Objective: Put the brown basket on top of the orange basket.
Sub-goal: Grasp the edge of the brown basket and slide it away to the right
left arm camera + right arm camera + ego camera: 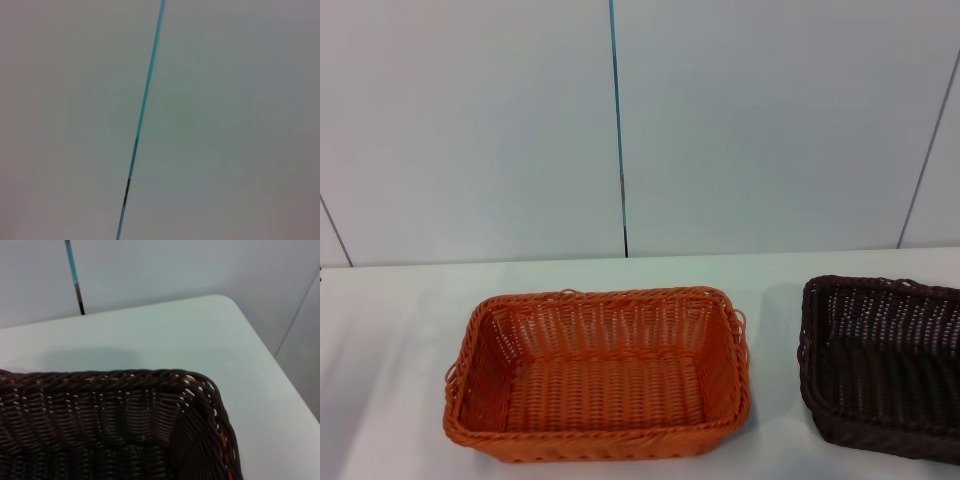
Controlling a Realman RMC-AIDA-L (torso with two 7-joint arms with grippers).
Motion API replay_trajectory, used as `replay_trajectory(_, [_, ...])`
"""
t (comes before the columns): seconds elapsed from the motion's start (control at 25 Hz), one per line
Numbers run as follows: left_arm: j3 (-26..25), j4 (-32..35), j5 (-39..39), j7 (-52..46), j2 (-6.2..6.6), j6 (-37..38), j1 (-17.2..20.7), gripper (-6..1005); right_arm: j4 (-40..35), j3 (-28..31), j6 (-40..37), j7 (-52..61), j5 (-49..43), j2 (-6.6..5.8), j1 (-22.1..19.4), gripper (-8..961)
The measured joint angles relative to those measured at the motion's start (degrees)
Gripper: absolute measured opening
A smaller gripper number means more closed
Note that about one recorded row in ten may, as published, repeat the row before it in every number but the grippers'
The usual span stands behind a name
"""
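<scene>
The orange basket (600, 375) sits empty on the white table, a little left of centre in the head view. The brown basket (885, 365) stands to its right, apart from it and cut off by the view's right edge. Seen from the right wrist, the brown basket (115, 425) is close below the camera, with one corner and its braided rim showing. Neither gripper shows in any view. Only a pale wall appears in the left wrist view.
The white table (400, 330) runs back to a pale panelled wall (470, 130) with a blue seam (616, 110). The table's rounded far corner (225, 302) lies just beyond the brown basket.
</scene>
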Motion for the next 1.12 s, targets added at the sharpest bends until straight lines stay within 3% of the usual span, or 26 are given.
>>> replay_trajectory(0.64, [0.2, 0.2, 0.0, -0.7, -0.06, 0.1, 0.0, 921, -16.0, -0.4, -9.8, 0.0, 0.0, -0.96, 7.3, 917])
replay_trajectory(1.12, [0.2, 0.2, -0.1, -0.8, 0.03, 0.1, -0.1, 921, -18.2, 0.5, -12.1, 0.1, -0.1, 0.13, 7.9, 916])
